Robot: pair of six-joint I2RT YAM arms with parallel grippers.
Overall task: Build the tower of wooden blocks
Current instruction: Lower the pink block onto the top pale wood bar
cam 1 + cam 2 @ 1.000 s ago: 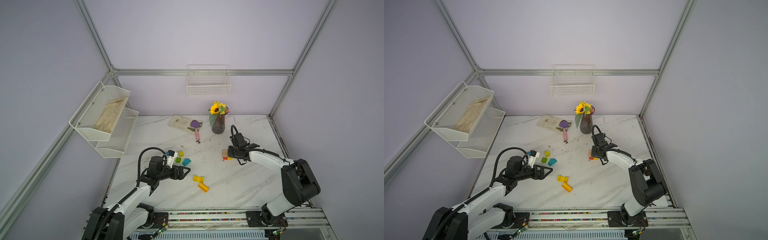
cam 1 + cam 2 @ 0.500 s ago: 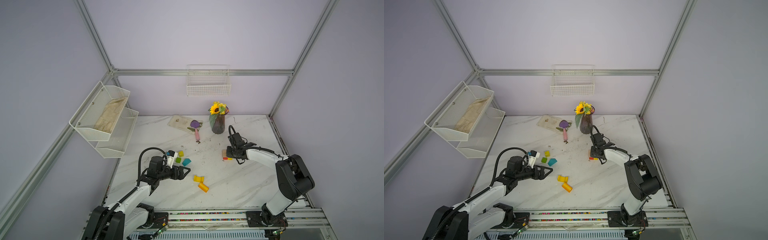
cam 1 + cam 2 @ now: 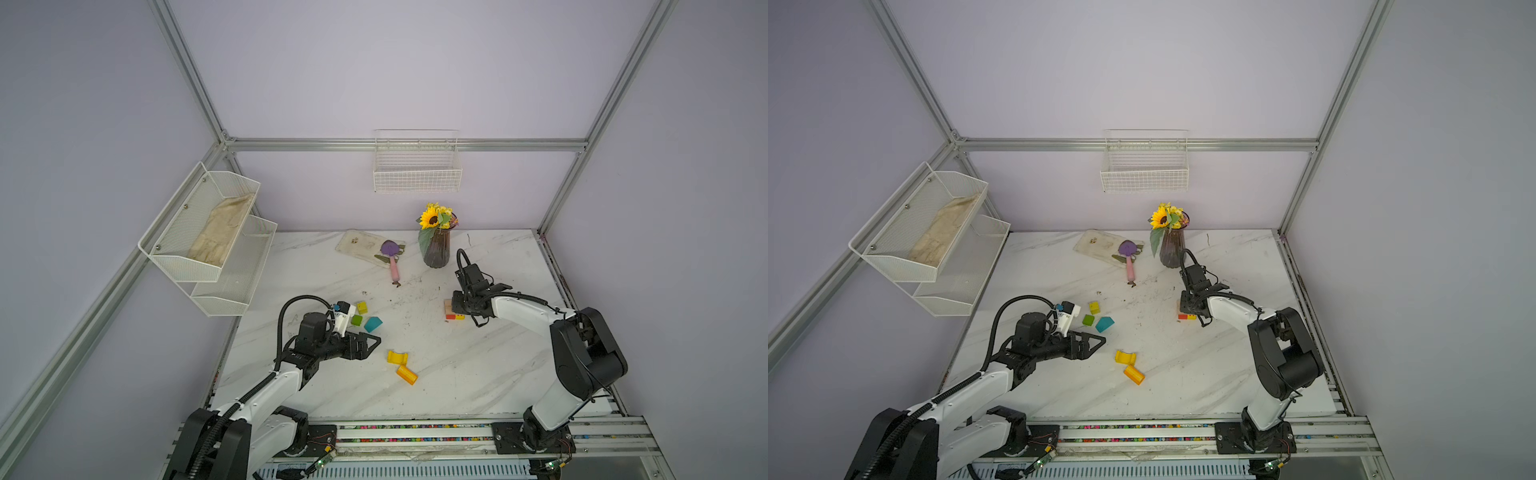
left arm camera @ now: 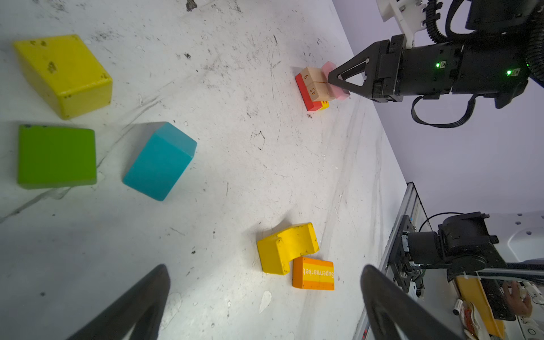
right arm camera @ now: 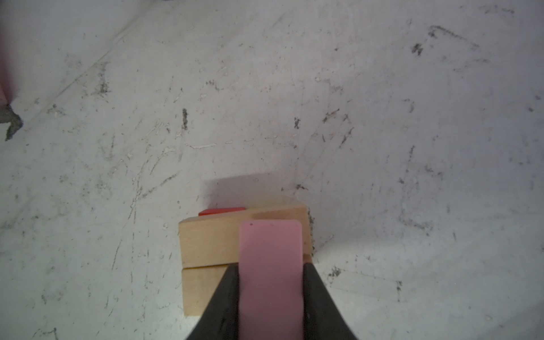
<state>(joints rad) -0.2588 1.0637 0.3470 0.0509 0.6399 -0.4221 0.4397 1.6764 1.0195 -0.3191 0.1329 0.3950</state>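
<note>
Both top views sit high at the front and look steeply down over the whole table [image 3: 457, 374]. The left wrist view skims low across it, seeing the block tower [image 4: 313, 88] from afar; the right wrist view looks down on that tower from close.

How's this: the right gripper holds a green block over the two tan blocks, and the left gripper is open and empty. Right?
Not quite: the block in the right gripper is pink, not green. The right wrist view shows the pink block clamped over the two tan blocks. The left gripper is indeed open and empty.
</note>
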